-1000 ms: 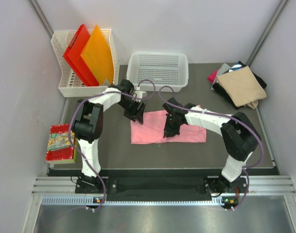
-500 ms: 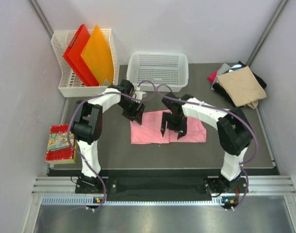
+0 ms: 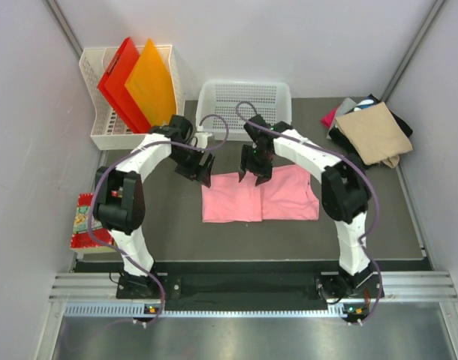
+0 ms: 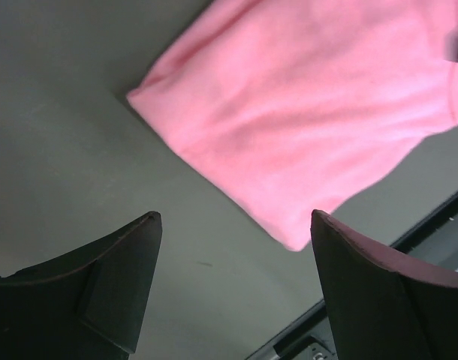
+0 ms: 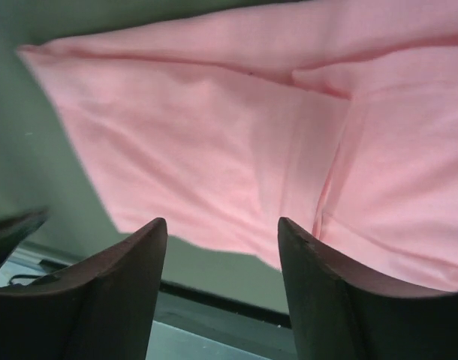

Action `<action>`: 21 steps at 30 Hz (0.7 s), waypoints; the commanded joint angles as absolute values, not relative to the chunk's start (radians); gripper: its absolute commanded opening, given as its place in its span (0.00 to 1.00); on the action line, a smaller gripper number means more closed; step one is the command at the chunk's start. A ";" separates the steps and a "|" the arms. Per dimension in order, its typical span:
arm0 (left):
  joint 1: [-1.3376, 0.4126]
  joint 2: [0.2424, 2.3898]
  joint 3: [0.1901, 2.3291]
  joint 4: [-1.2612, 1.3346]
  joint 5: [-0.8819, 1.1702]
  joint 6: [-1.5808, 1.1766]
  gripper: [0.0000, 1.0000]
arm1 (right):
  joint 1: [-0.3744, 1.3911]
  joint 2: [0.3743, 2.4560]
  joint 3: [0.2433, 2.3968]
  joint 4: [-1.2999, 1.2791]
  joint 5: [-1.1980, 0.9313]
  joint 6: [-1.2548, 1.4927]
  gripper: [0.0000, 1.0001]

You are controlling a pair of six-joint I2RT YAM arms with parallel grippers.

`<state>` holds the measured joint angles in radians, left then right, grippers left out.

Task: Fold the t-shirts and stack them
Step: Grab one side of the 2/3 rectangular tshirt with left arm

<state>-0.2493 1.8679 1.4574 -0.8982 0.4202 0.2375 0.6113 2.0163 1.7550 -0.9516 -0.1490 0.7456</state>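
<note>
A light pink t-shirt lies flat on the dark table, folded into a wide rectangle with a crease down its middle. My left gripper hovers just beyond the shirt's far left corner. In the left wrist view it is open and empty, with the pink t-shirt ahead of it. My right gripper hangs over the shirt's far edge near the middle. It is open above the pink cloth and holds nothing. More folded t-shirts, tan on top, are piled at the back right.
A white mesh basket stands just behind both grippers. A white rack with red and orange folders sits at the back left. A red patterned flat item lies at the table's left edge.
My right gripper opened, let go of the pink shirt and drew back to its far edge. My left gripper opened wider and moved slightly back and left. The shirt now lies flat.
</note>
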 commanded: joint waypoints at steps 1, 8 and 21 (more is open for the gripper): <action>-0.255 1.795 1.401 -0.953 0.523 0.221 0.85 | 0.585 2.105 1.747 -0.924 -0.201 0.716 0.58; -0.256 1.835 1.319 -0.928 0.571 0.186 0.82 | 0.517 2.160 1.738 -0.913 -0.235 0.686 0.52; -0.258 1.928 1.275 -0.824 0.566 0.130 0.73 | 0.496 1.889 1.755 -1.009 -0.273 0.646 0.65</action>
<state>-0.2558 1.9179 1.2934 -0.8772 0.5571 0.1478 0.4992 2.0624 1.7412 -0.9901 -0.2642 0.6640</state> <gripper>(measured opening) 0.741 0.649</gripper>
